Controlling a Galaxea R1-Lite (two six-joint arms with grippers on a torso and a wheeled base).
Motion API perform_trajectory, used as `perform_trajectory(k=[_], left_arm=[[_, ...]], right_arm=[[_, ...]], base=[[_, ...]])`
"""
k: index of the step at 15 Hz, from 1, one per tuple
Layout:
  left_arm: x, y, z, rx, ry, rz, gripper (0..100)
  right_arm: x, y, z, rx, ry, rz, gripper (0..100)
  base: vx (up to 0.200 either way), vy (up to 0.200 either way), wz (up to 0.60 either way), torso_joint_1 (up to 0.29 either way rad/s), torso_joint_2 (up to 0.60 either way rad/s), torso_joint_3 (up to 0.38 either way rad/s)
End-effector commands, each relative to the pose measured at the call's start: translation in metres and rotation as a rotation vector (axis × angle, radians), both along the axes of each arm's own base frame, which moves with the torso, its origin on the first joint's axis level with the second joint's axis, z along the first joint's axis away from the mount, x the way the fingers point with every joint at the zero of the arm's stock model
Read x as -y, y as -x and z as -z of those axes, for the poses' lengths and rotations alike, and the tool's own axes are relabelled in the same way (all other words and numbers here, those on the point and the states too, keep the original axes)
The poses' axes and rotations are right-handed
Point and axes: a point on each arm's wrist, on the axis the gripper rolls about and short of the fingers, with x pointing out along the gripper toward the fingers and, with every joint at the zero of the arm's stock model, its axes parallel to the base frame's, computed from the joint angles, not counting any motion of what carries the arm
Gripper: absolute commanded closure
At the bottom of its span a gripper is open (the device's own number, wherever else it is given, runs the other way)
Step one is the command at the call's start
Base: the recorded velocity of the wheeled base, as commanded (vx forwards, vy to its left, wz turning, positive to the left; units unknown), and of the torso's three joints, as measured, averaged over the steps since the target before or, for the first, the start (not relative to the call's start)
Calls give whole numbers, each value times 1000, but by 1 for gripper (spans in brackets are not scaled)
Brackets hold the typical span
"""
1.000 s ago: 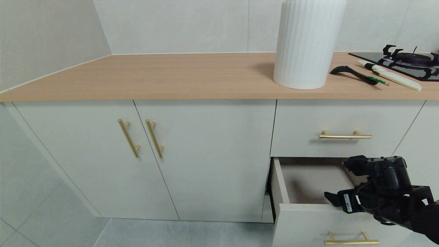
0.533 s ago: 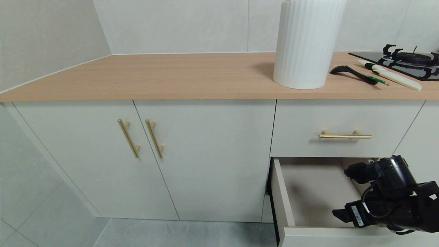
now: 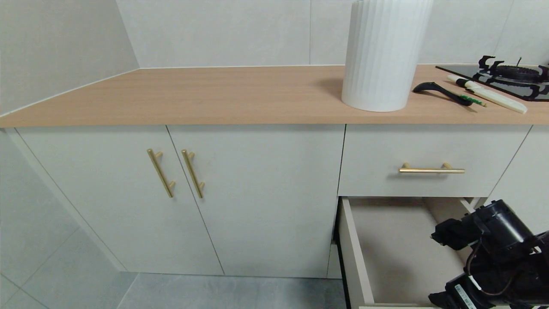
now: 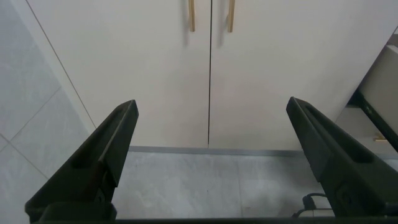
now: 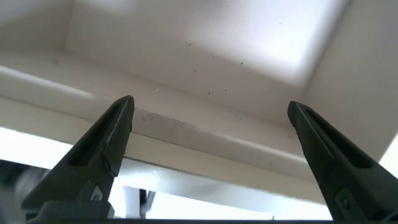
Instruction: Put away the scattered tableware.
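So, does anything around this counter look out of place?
Yes. A black ladle and a long white utensil lie loose on the counter beside the stove, and the lower drawer stands pulled out with nothing visible inside.

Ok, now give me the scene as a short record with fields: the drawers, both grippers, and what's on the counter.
lower drawer: pulled open, bare floor showing
upper drawer: shut
right gripper: open, at the lower drawer's front edge
left gripper: open, facing the cabinet doors
counter: white ribbed container, black spoon, white utensil, stove
tableware: not yet in the drawer
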Motion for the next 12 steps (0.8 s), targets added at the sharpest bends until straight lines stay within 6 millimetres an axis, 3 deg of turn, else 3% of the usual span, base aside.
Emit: perform_trajectory(k=[1, 8, 12], left_arm=[[0, 0, 0, -1, 1, -1, 0], [0, 0, 0, 0, 1, -1, 0], [0, 0, 0, -1, 1, -1, 0]], right_arm=[[-3, 5, -3, -6, 9, -21, 0], [-2, 32, -7, -185, 150, -118, 0], [-6, 22, -14, -138, 112, -73, 0]], base=[[0, 0, 0, 0, 0, 0], [0, 0, 0, 0, 0, 0], [0, 0, 0, 0, 0, 0]])
